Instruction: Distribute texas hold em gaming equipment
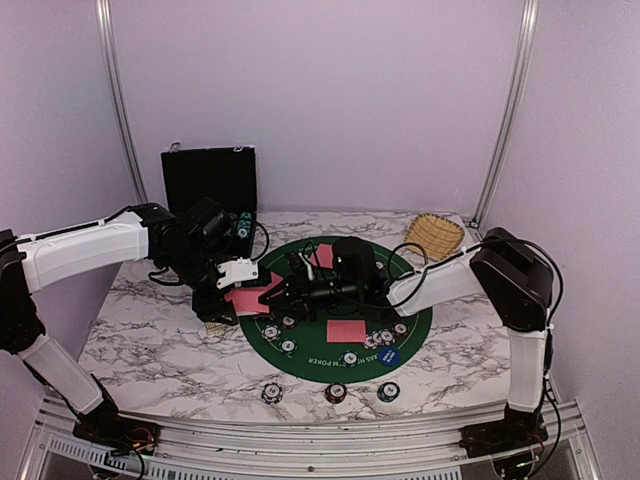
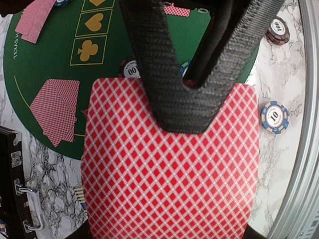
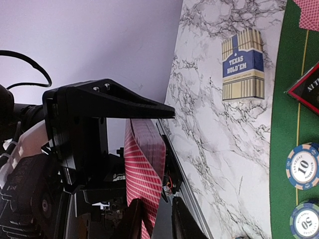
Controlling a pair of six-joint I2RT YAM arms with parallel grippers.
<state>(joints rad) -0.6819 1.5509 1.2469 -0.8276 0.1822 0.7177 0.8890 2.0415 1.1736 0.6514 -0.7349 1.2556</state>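
Note:
My left gripper (image 1: 238, 290) is shut on a deck of red-backed playing cards (image 2: 169, 169) and holds it above the left edge of the green poker mat (image 1: 418, 322). My right gripper (image 1: 282, 292) meets it from the right. Its fingers (image 2: 164, 94) lie over the deck's top edge. In the right wrist view one card (image 3: 144, 169) bends away from the deck and runs between my right gripper's fingertips (image 3: 157, 219). Three dealt card piles (image 1: 346, 331) (image 1: 322, 255) lie on the mat. Three chips (image 1: 336, 392) sit in a row near the front edge, and a blue button (image 1: 389, 355) sits on the mat.
The black chip case (image 1: 210, 180) stands open at the back left. A wicker basket (image 1: 436, 234) sits at the back right. A Texas Hold'em card box (image 3: 242, 64) lies on the marble left of the mat. A triangle marker (image 3: 308, 87) and several chips (image 3: 303, 166) lie on the mat.

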